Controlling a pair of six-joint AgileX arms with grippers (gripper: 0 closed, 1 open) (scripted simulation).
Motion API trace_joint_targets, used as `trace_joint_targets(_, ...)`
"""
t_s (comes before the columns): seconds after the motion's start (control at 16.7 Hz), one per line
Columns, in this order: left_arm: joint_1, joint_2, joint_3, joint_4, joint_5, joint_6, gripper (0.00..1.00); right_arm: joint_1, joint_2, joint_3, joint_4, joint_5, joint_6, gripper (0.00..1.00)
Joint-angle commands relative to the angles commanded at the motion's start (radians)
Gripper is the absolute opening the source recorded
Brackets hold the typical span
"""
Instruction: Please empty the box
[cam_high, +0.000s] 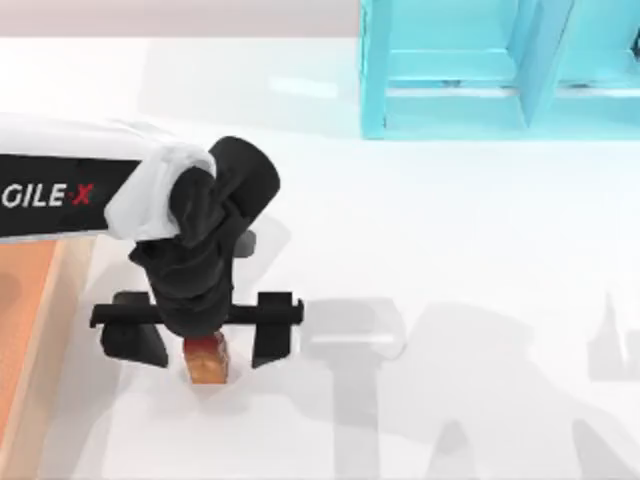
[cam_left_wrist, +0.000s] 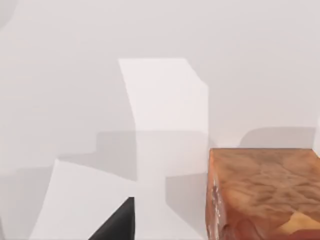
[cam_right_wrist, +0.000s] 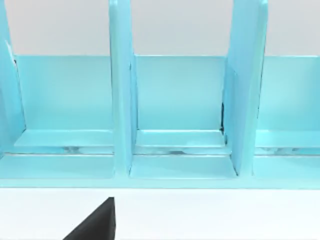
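While wide open, left gripper (cam_high: 207, 340) straddles brown block (cam_high: 206, 360)

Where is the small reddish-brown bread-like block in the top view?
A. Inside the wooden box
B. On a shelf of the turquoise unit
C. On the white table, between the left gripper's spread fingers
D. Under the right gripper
C: the small reddish-brown bread-like block sits on the white table between the spread fingers of the left gripper, outside the shallow wooden box at the table's left edge.

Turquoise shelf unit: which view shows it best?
Right wrist view: the turquoise shelf unit faces the camera, dividers and compartment floors plain. The top view catches its front part at the table's far right edge. The left wrist view looks elsewhere.
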Motion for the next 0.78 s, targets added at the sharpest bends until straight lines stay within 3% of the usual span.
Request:
trace_joint_targets(0.48, 0.001, -0.004, 0.014, -0.012, 0.000, -0.001, 1.00, 0.000, 0.000, 0.000, 0.000, 0.000, 0.000, 1.00)
trace_joint_targets(0.78, 0.000, -0.033, 0.096, -0.164, 0.003, 0.000, 1.00, 0.000, 0.000, 0.000, 0.000, 0.000, 0.000, 1.00)
